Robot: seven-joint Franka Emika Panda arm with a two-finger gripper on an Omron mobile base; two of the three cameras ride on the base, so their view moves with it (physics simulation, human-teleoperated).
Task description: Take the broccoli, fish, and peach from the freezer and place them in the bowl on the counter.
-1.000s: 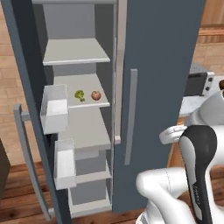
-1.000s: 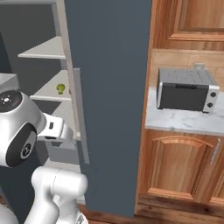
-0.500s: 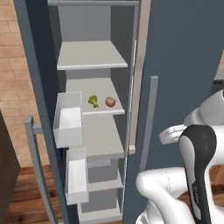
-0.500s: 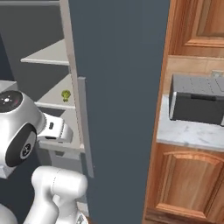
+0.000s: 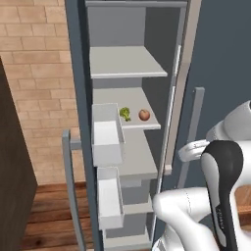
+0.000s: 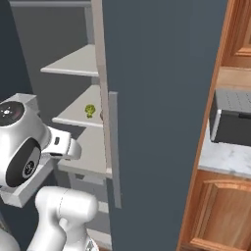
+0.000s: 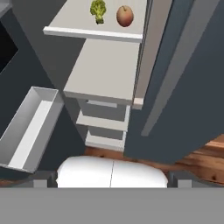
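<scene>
The freezer (image 5: 220,59) stands with its left door swung open, showing pale grey shelves. On the middle shelf the broccoli (image 5: 125,113) sits just left of the peach (image 5: 143,114). In the hand view both lie at the top, broccoli (image 7: 98,9) and peach (image 7: 124,15), well ahead of my gripper (image 7: 111,183). The gripper is open with nothing between its fingers, and it hangs low in front of the lower shelves. From the right the broccoli (image 6: 89,110) shows beside the door edge. The fish and the bowl are out of view. A strip of the counter (image 6: 223,158) shows at the far right.
Grey door bins (image 5: 107,135) hang on the open door, which has a long bar handle (image 5: 68,181). The shut right door carries another handle (image 6: 114,147). A grey toaster oven (image 6: 233,117) stands on the counter above wooden cabinets (image 6: 220,215). A brick wall (image 5: 44,73) lies left.
The whole picture has shifted: the base has driven so the freezer shelves now sit nearer and more central, and the toaster oven has slid to the right edge. The gripper stays open.
</scene>
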